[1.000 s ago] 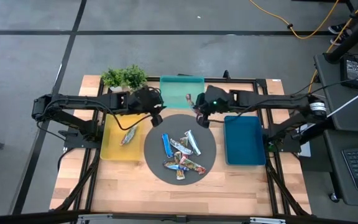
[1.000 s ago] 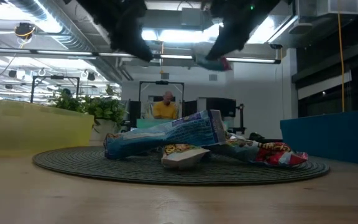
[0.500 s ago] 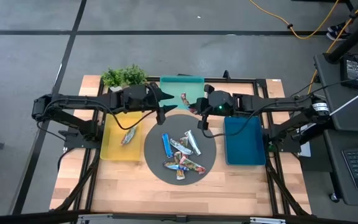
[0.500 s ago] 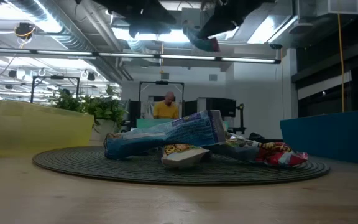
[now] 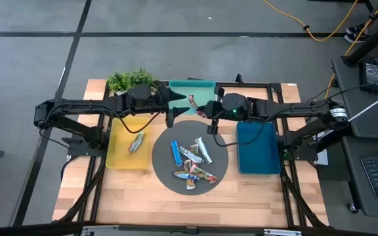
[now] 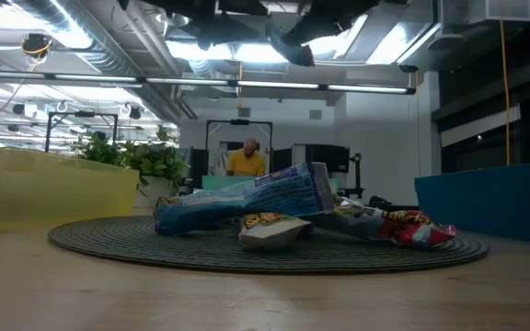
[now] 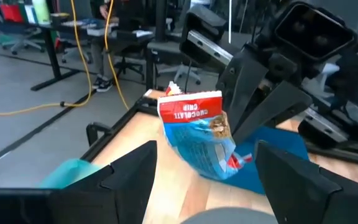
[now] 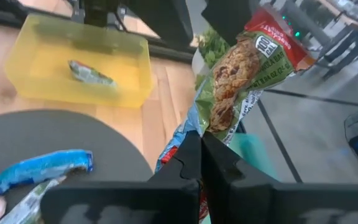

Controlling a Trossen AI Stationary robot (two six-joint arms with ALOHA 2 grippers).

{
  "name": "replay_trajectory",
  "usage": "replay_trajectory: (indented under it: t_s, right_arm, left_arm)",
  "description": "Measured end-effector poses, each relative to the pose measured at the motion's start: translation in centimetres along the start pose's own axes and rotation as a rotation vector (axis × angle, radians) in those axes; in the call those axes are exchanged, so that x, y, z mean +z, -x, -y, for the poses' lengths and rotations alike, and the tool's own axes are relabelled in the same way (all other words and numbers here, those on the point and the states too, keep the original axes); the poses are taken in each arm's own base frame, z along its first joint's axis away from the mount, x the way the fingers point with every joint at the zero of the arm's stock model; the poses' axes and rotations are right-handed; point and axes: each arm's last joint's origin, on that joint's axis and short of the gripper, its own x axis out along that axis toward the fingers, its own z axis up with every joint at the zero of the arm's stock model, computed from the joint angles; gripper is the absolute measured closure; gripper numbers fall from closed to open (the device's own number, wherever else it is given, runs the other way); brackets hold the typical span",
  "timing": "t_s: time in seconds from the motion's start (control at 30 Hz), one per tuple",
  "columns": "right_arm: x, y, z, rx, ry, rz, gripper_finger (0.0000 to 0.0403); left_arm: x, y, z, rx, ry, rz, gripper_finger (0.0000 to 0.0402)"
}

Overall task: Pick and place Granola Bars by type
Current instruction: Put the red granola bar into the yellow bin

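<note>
Your right gripper (image 5: 201, 111) pinches a red-multicoloured bar (image 8: 247, 74) at the teal tray's (image 5: 184, 88) five o'clock for sorting; left gripper (image 5: 173, 110) waits spread.

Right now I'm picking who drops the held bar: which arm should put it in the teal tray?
Right. The right gripper already clamps the bar beside the teal tray; the left gripper is open and holds nothing.

Round dark mat (image 6: 109, 241) on wooden bench (image 6: 247, 299). Piled on mat: blue bar (image 6: 247, 199), pale bar (image 6: 270, 230) in front, red bar (image 6: 408, 227) beside. Yellow tray (image 6: 44, 188) one side, dark-blue tray (image 6: 495, 198) opposite. Person (image 6: 244, 158) seated beyond.
</note>
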Motion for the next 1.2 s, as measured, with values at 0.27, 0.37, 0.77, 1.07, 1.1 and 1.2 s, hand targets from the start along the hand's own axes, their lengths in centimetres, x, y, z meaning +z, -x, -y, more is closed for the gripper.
replay_trajectory:
  t_s: [0.27, 0.37, 0.77, 1.07, 1.1, 1.2]
  right_arm:
    - [0.5, 0.0, 0.1, -0.005, -0.009, 0.050, 0.0397]
    - [0.6, 0.0, 0.1, 0.004, 0.001, 0.063, 0.0397]
    - [0.6, 0.0, 0.1, 0.009, 0.007, 0.067, 0.0397]
    - [0.6, 0.0, 0.1, 0.008, 0.007, 0.070, 0.0387]
    - [0.6, 0.0, 0.1, 0.007, 0.008, 0.070, 0.0383]
    - [0.7, 0.0, 0.0, 0.023, 0.009, 0.080, 0.0369]
  left_arm:
    - [0.1, -0.5, 0.0, -0.006, 0.015, 0.038, 0.0143]
    - [0.2, -0.9, -0.1, -0.019, 0.030, 0.068, 0.0144]
    - [0.1, -1.8, -0.8, -0.065, 0.115, 0.093, 0.0212]
    - [0.2, -1.9, -0.8, -0.068, 0.087, 0.106, 0.0350]
    - [0.2, -1.9, -0.8, -0.068, 0.084, 0.106, 0.0360]
    - [0.2, -1.9, -0.8, -0.070, 0.081, 0.106, 0.0378]
